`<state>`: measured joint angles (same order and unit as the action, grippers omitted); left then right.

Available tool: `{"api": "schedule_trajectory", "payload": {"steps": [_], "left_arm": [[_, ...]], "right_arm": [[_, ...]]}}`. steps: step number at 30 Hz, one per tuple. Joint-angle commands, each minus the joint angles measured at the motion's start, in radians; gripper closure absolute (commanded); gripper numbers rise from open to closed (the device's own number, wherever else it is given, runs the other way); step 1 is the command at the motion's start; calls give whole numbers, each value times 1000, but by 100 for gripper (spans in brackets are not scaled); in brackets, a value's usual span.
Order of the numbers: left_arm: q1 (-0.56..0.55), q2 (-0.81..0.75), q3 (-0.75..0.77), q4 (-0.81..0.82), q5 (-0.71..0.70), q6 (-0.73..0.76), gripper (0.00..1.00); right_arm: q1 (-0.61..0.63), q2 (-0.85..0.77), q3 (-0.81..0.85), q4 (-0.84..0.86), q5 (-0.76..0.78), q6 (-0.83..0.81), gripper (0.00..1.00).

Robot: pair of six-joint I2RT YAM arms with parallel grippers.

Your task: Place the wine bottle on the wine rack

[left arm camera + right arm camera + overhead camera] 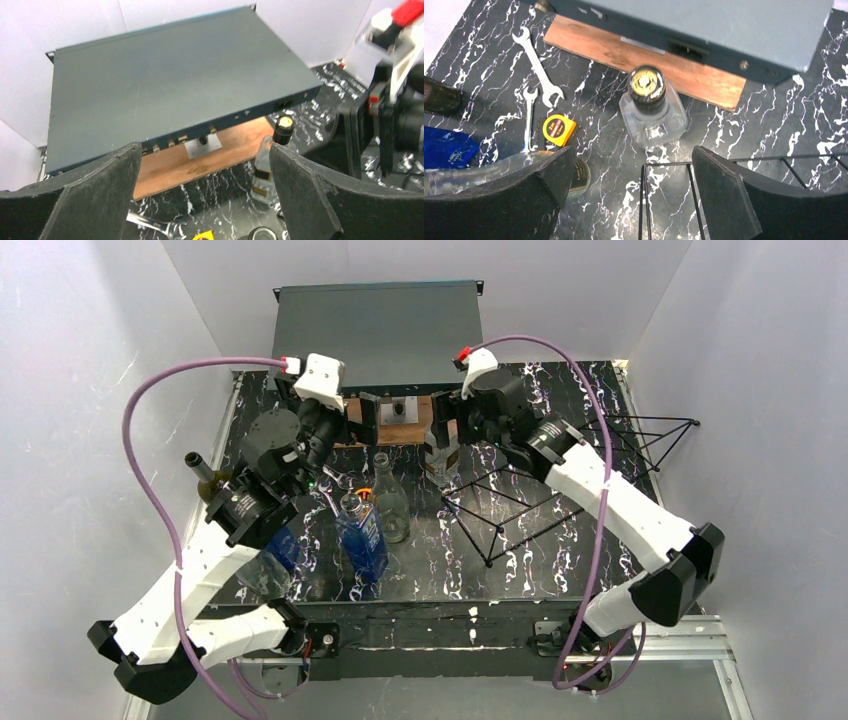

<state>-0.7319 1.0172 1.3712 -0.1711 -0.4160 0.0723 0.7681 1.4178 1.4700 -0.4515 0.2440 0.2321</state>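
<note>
While the left gripper and right gripper gape empty, the dark wine bottle sits at the left edge, well apart from the wine rack. The right gripper risks toppling the clear square bottle beneath.

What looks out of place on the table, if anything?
Two wrenches and a yellow tape measure lie among the bottles, odd tools for this setup. A dark wine bottle sits upright at the left edge of the table. No spill or breakage visible.
</note>
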Motion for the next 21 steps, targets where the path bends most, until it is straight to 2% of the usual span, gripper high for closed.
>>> {"api": "schedule_trajectory", "payload": {"steps": [1,5,7,9,14,21], "left_arm": [[12,-26,-83,96,-54,53,2],[34,-63,-142,123,-35,22,2],[79,-79,-164,131,8,-27,2],[111,-77,-194,154,30,-43,2],[127,-81,-214,165,40,-39,2],[130,-68,-233,199,43,-24,2]], "right_arm": [[4,65,131,-12,33,-28,6],[5,124,174,-8,92,-72,10],[3,182,216,-5,110,-87,20],[2,231,265,-10,88,-114,25],[-26,283,278,17,15,-135,41],[-35,285,251,40,19,-145,46]]}}
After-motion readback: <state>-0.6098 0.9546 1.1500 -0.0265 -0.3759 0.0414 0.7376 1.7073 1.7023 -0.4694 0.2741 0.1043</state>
